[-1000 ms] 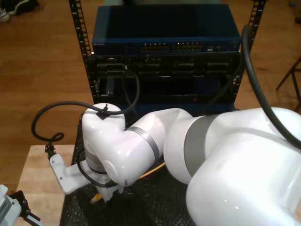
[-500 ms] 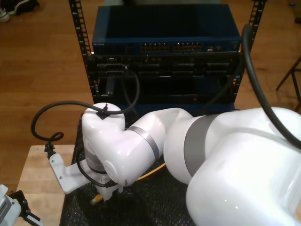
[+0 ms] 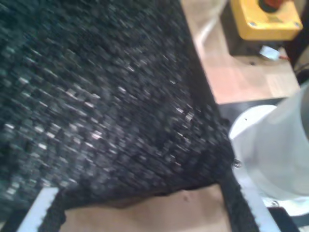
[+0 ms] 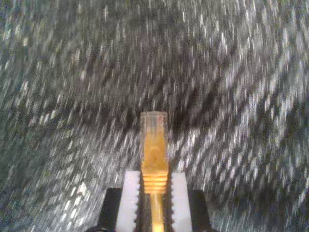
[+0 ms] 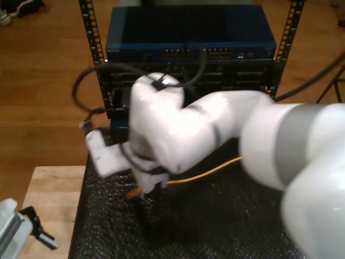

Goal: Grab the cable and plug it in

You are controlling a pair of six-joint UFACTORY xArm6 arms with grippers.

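Second wrist view looks along my second gripper (image 4: 154, 193), whose pale serrated fingers (image 4: 131, 198) are clamped on the cable (image 4: 154, 159) just behind its ribbed orange boot, so the clear plug sticks out ahead of the jaws over the black bubbled mat (image 4: 231, 96), which is streaked by motion blur. Exterior view puts that gripper (image 5: 141, 192) low and left of the frame's centre, under a blurred white arm (image 5: 215, 135); the yellow-orange cable (image 5: 207, 172) trails from it toward the frame's right across the mat (image 5: 215, 226). Behind stands the rack (image 5: 188, 59), its blue switch in the upper middle with rows of ports. First wrist view has the mat (image 3: 96, 96), bare wood beyond it and a yellow box with a red button (image 3: 265, 17); whether my first gripper is wide or narrow I cannot tell. A grey clamp-like part (image 5: 16, 229) sits at the exterior view's lower left over the wooden table (image 5: 51, 199).
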